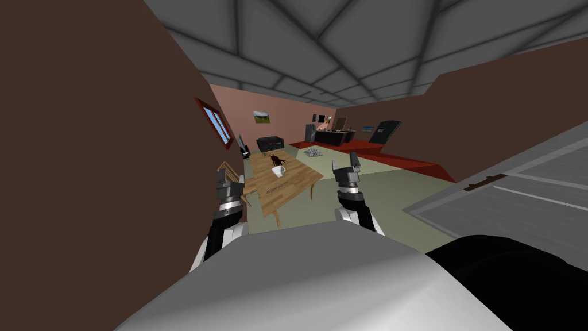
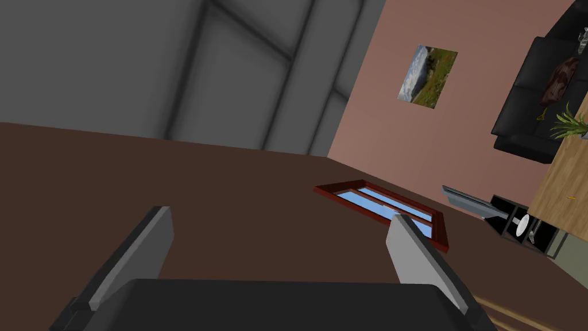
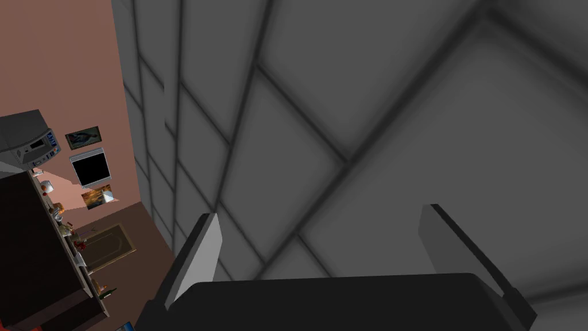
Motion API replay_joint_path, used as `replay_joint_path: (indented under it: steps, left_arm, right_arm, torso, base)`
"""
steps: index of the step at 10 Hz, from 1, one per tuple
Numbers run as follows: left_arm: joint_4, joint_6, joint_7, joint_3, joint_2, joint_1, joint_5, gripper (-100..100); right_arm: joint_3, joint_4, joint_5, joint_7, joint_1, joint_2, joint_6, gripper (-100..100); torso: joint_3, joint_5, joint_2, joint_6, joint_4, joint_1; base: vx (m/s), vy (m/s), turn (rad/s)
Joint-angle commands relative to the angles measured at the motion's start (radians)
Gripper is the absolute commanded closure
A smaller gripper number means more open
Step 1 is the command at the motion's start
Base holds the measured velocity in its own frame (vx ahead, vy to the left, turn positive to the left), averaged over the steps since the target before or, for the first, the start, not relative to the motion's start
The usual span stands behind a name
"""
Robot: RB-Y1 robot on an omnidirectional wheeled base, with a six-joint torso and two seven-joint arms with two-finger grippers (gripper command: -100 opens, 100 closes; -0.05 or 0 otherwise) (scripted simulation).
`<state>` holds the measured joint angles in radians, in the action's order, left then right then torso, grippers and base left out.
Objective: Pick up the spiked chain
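Left gripper and right gripper both raised with fingers spread and empty; a thin dark strand, probably the spiked chain, lies on the near part of the wooden table at 11 o'clock, so driving there could clip the table.

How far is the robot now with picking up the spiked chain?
Done: nothing yet. The thin dark strand, likely the chain, lies on the near part of the wooden table, near a white bowl. In hand: nothing; the left gripper and the right gripper are open and empty, well short of the table. Left: move closer, reach, grasp, lift.
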<state>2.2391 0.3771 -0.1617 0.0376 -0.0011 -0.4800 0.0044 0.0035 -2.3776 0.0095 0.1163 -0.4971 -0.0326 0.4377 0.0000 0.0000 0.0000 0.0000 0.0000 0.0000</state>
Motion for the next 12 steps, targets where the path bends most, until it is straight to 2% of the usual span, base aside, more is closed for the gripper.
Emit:
replay_joint_path:
  steps: [1, 5, 6, 7, 8, 10, 11, 12]
  left_arm:
    - [-0.01, -0.015, -0.002, 0.002, 0.03, 0.008, 0.005, -100]
    - [-0.066, -0.101, -0.013, 0.018, 0.116, 0.061, 0.035, -100]
    - [-0.066, -0.107, -0.013, 0.018, 0.116, 0.061, 0.035, -100]
    - [-0.085, -0.142, -0.017, 0.023, 0.135, 0.081, 0.047, -100]
    - [-0.085, -0.142, -0.017, 0.023, 0.135, 0.081, 0.047, -100]
    - [-0.129, -0.207, -0.027, 0.036, 0.168, 0.127, 0.075, -100]
    - [-0.129, -0.222, -0.027, 0.036, 0.168, 0.127, 0.075, -100]
    - [-0.153, -0.256, -0.032, 0.043, 0.183, 0.153, 0.091, -100]
  right_arm:
    - [0.0, 0.0, 0.0, 0.0, 0.0, 0.0, 0.0, 0]
    - [0.0, 0.0, 0.0, 0.0, 0.0, 0.0, 0.0, 0]
    - [0.0, 0.0, 0.0, 0.0, 0.0, 0.0, 0.0, 0]
    - [0.0, 0.0, 0.0, 0.0, 0.0, 0.0, 0.0, 0]
    - [0.0, 0.0, 0.0, 0.0, 0.0, 0.0, 0.0, 0]
    - [0.0, 0.0, 0.0, 0.0, 0.0, 0.0, 0.0, 0]
    - [0.0, 0.0, 0.0, 0.0, 0.0, 0.0, 0.0, 0]
    - [0.0, 0.0, 0.0, 0.0, 0.0, 0.0, 0.0, 0]
  torso:
    - [0.0, 0.0, 0.0, 0.0, 0.0, 0.0]
    - [0.0, -0.001, -0.001, 0.0, 0.0, -0.004]
    - [0.0, -0.001, -0.001, 0.0, 0.0, -0.005]
    - [0.0, -0.001, -0.001, 0.0, 0.0, -0.004]
    - [0.0, -0.001, -0.001, 0.0, 0.0, -0.004]
    - [0.0, -0.001, -0.001, 0.0, 0.0, -0.004]
    - [0.0, -0.001, 0.0, 0.0, 0.0, -0.006]
    - [0.0, -0.001, 0.0, 0.0, 0.0, -0.006]
  base:
    - [-0.002, -0.014, -0.027]
    - [0.005, -0.063, -0.058]
    - [0.005, -0.058, -0.016]
    - [0.01, -0.06, -0.051]
    - [0.009, -0.048, -0.032]
    - [0.0, -0.076, -0.076]
    - [0.004, -0.084, -0.028]
    - [0.023, -0.083, -0.07]
